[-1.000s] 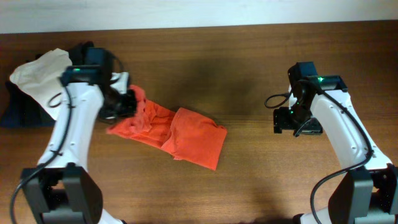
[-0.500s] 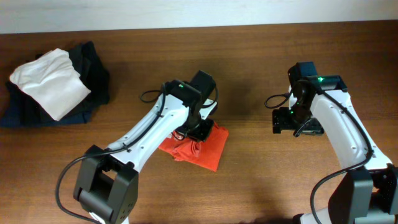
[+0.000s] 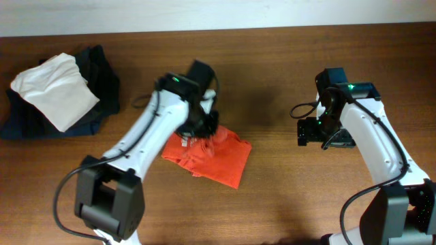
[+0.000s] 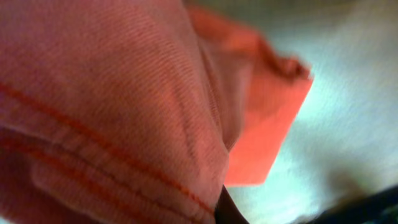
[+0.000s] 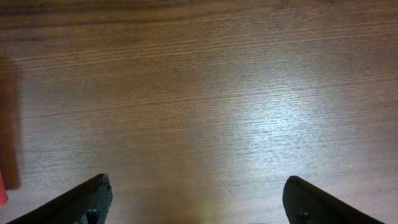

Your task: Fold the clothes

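Note:
The red-orange T-shirt (image 3: pixel 219 160) lies folded into a small bundle at the table's middle, with a white label showing on its left part. My left gripper (image 3: pixel 200 127) is raised over the bundle's upper left edge. In the left wrist view the shirt's cloth (image 4: pixel 118 93) fills the left and middle of the frame right against the camera, with one dark fingertip (image 4: pixel 226 211) under its hem, so the gripper seems shut on the shirt. My right gripper (image 3: pixel 310 133) is open and empty over bare wood at the right; its fingers (image 5: pixel 87 199) stand wide apart in the right wrist view.
A folded white garment (image 3: pixel 53 90) lies on dark navy folded garments (image 3: pixel 99 71) at the back left. The wooden table (image 3: pixel 286 204) is bare around the right arm. A red sliver of the shirt (image 5: pixel 2 186) shows at the left edge of the right wrist view.
My left gripper carried the shirt's left edge across to the right, folding it over, then drew back up and left a little. The shirt is now a compact bundle. The right arm has not moved.

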Available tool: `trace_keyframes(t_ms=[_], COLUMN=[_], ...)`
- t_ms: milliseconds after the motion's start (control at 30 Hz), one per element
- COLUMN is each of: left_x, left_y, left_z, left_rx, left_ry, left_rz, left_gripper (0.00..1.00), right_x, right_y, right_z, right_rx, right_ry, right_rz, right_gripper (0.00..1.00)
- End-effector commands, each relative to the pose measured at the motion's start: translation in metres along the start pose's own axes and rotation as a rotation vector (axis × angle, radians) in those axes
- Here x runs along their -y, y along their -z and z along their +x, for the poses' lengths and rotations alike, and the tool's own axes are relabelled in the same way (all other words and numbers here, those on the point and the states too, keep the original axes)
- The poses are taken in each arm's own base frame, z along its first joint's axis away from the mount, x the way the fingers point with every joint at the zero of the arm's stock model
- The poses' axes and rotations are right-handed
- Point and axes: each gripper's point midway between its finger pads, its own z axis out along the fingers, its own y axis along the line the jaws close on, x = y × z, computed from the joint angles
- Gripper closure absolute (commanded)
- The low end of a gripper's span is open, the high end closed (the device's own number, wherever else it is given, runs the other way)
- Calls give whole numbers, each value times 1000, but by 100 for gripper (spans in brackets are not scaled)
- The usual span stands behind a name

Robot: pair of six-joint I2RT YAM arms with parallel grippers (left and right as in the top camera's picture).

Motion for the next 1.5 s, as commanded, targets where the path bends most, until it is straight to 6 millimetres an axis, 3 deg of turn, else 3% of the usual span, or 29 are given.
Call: trace_keyframes(t_ms=[0, 100, 200, 333, 367, 433, 467, 533, 600, 667, 700, 800, 867, 900, 967, 1100, 1233, 1300, 1367, 1400, 1433, 1467], left_x=[21, 39, 41, 57, 68, 109, 111, 85, 55, 28, 0, -47, -64, -67, -73, -79, -87, -87, -83, -83, -83, -83], left_y=[-32, -38, -39, -40, -40, -33, -30, -18, 21, 55, 76, 84, 75, 65, 42, -12, -53, -64, -65, -65, -65, -65], left_z=[38, 53, 54, 53, 57, 70, 67, 47, 11, -15, -35, -58, -65, -67, -68, -65, -57, -54, -53, -53, -52, -52], left_rx=[-115, -142, -140, -129, -139, -159, -141, -100, 16, 134, 220, 289, 281, 261, 203, 69, -34, -62, -65, -68, -72, -72], left_ry=[-62, -195, -235, -253, -264, -436, -498, -457, -404, -335, -261, -107, -69, -60, -40, -5, 28, 30, 21, 21, 22, 22], left_rz=[-4, -10, -15, 50, 93, 327, 345, 247, 223, 220, 211, 198, 191, 186, 184, 207, 209, 209, 209, 208, 208, 208], left_gripper=[99, 98, 91, 63, 55, 48, 44, 44, 43, 42, 41, 40, 40, 40, 40, 39, 39, 39, 39, 38, 39, 39], right_x=[5, 5, 5, 4, 4, 4, 3, 2, -23, -53, -69, -127, -161, -175, -200, -254, -286, -288, -268, -249, -213, -199], right_y=[3, 3, 3, 3, 3, 3, 3, 3, 5, 11, 17, 47, 60, 61, 61, 42, 9, -19, -50, -64, -84, -89], right_z=[-3, -3, -3, -3, -3, -4, -5, -4, -3, -3, -3, 8, 20, 26, 39, 73, 98, 120, 133, 137, 133, 128], right_rx=[16, 16, 14, 14, 15, 20, 23, 20, 12, 23, 32, 69, 84, 87, 77, 11, -97, -223, -332, -393, -431, -427], right_ry=[-10, -6, -6, -6, -6, -7, -7, -6, 79, 137, 173, 369, 489, 544, 630, 813, 871, 876, 854, 811, 698, 646], right_rz=[21, 21, 21, 16, 16, 15, 12, 4, -136, -312, -411, -723, -819, -826, -834, -842, -827, -779, -653, -553, -336, -244], right_gripper=[9, 9, 7, 4, 4, 4, 2, 0, 1, 1, 1, 1, 6, 14, 39, 41, 40, 39, 40, 42, 43, 43])
